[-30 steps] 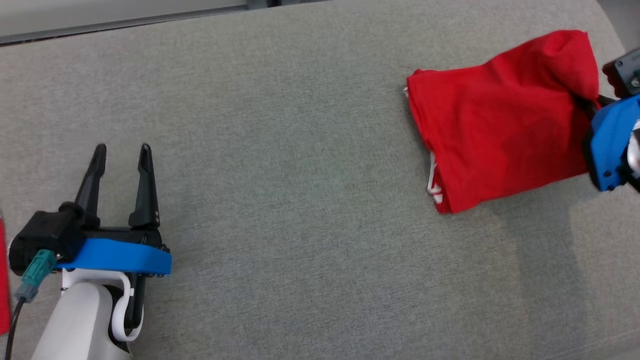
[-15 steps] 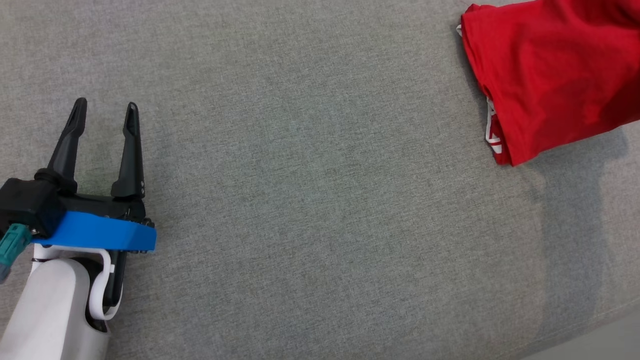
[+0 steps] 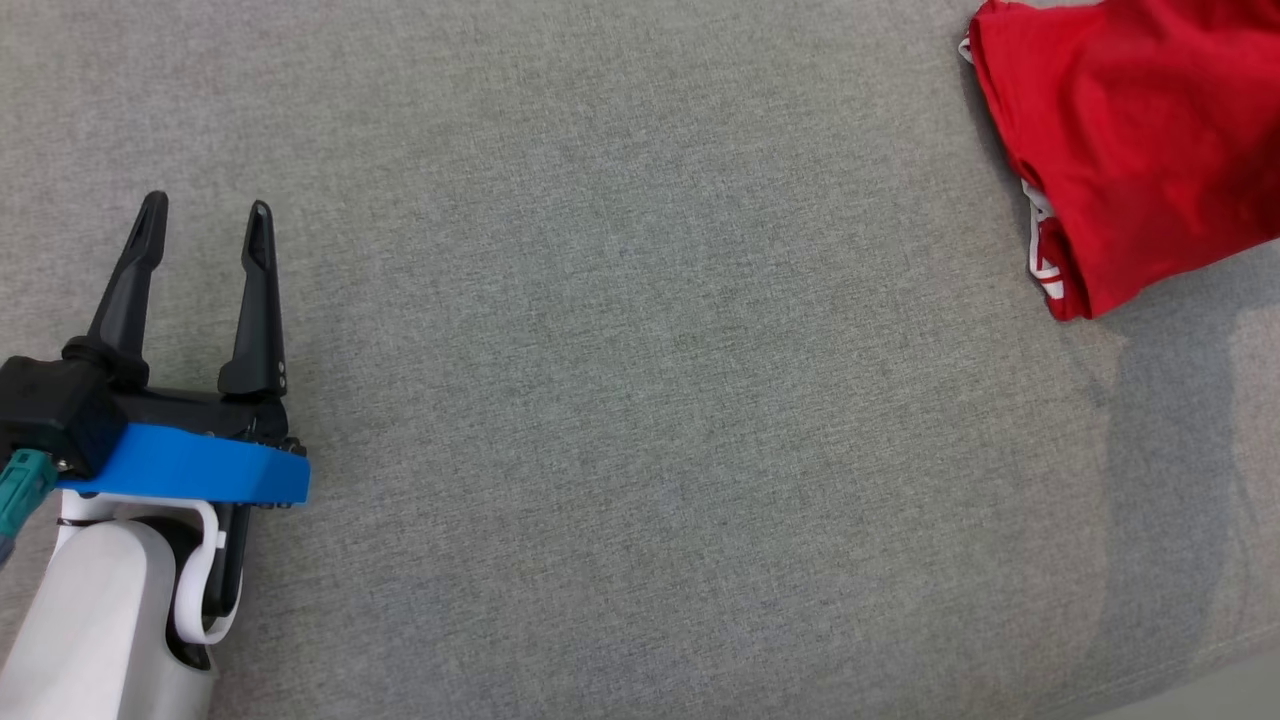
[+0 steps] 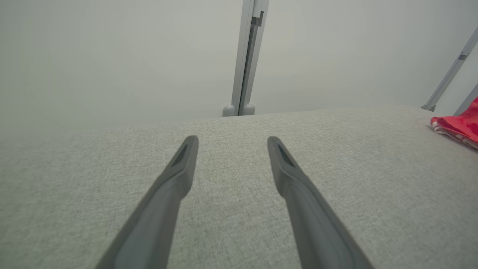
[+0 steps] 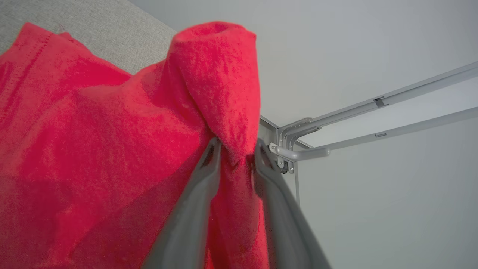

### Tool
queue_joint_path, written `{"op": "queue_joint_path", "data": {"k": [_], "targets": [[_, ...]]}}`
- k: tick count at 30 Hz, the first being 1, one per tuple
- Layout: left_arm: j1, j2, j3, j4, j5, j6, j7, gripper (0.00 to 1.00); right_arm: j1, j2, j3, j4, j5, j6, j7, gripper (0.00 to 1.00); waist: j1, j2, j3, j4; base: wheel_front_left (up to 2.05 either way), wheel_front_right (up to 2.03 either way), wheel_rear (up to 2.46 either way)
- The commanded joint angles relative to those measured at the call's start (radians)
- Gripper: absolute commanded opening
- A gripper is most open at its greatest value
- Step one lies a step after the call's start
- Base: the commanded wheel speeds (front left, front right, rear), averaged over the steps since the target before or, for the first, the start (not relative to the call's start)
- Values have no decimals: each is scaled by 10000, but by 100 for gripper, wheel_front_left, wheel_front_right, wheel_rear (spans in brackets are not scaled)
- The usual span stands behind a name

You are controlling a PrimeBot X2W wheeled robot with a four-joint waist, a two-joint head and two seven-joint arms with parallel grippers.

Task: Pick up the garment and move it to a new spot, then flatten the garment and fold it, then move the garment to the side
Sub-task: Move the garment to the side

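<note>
The garment (image 3: 1130, 150) is a folded red piece with white trim, lying at the top right of the head view and running off that edge. A sliver of the garment (image 4: 455, 127) lies at the right edge of the left wrist view. My right gripper (image 5: 237, 149) is opening on a bunched fold of the garment (image 5: 112, 149), which rises above the fingertips. Far from it, my left gripper (image 3: 205, 215) stands open at the lower left over bare fabric, with nothing between its fingers (image 4: 179, 172).
The work surface is a grey woven cushion (image 3: 620, 400), its front edge at the lower right corner. A pale wall with grey metal rails (image 4: 246, 56) stands behind it, and more rails (image 5: 373, 112) show past the garment.
The head camera has shifted, so the far edge dropped from view. Against the surface, the garment has slid further right, pulled by my right gripper. The left gripper has moved a little.
</note>
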Motion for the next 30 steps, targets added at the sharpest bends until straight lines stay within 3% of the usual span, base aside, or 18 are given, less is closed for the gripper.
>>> {"op": "queue_joint_path", "data": {"k": [1,7,12,21,30], "targets": [[69,14,14,28,-71,28,-45,100,76,111,-154,10,-180,-13,-169,100,-1,0,-78,26,0,0,0],[209,-109,-46,239,-143,51,-212,100,429,473,-548,-198,-270,-13,-637,100,-1,0,-457,128,0,0,0],[396,-329,-122,628,-291,54,-497,100,1175,1384,-1280,-732,90,-10,-1332,100,-1,0,-1133,316,0,0,0],[1138,-822,-128,1642,-614,-46,-965,100,4052,3377,-2632,-2717,1101,-8,-2184,100,-1,0,-2812,1005,0,0,0],[1957,-1337,-110,2313,-651,-150,-1137,100,6766,4439,-2993,-4589,1671,-8,-1925,100,-1,0,-4128,1867,0,0,0]]}}
